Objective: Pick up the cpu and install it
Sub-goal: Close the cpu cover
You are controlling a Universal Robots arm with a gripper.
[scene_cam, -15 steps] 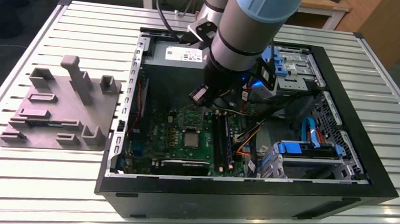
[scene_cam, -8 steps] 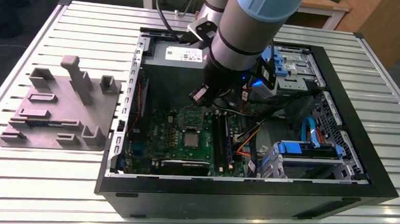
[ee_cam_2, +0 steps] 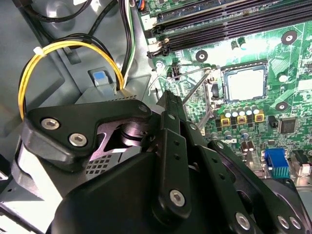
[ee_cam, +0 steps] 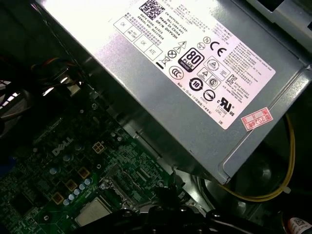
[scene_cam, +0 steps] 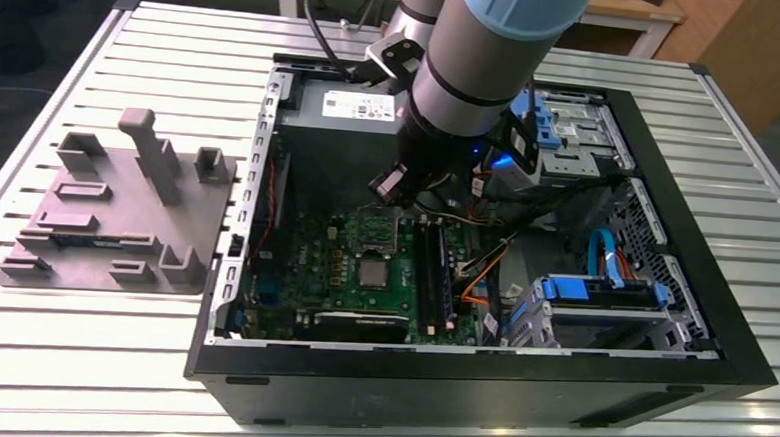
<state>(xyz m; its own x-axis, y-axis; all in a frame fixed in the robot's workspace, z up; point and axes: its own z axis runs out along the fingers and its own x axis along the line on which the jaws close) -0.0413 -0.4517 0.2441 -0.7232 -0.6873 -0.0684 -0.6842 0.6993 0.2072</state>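
Observation:
The cpu (scene_cam: 375, 271) is a small silver square lying flat in its socket on the green motherboard (scene_cam: 346, 296), inside the open computer case (scene_cam: 488, 384). In the second wrist view the cpu (ee_cam_2: 246, 84) lies inside the dark socket frame, with thin metal lever wires (ee_cam_2: 195, 90) beside it. In the first wrist view a corner of the cpu (ee_cam: 95, 212) shows. My gripper (scene_cam: 389, 186) hangs over the motherboard's far part, above and clear of the cpu. The gripper (ee_cam_2: 166, 102) is seen as black linkages, and nothing is visible in it.
A grey power supply (scene_cam: 349, 106) (ee_cam: 195, 73) with a white label is close beside the arm. Memory slots (ee_cam_2: 219, 24), a yellow cable loop (ee_cam_2: 29, 78) and blue drive cages (scene_cam: 600, 295) crowd the case. A grey parts fixture (scene_cam: 110, 214) stands at the exterior view's left.

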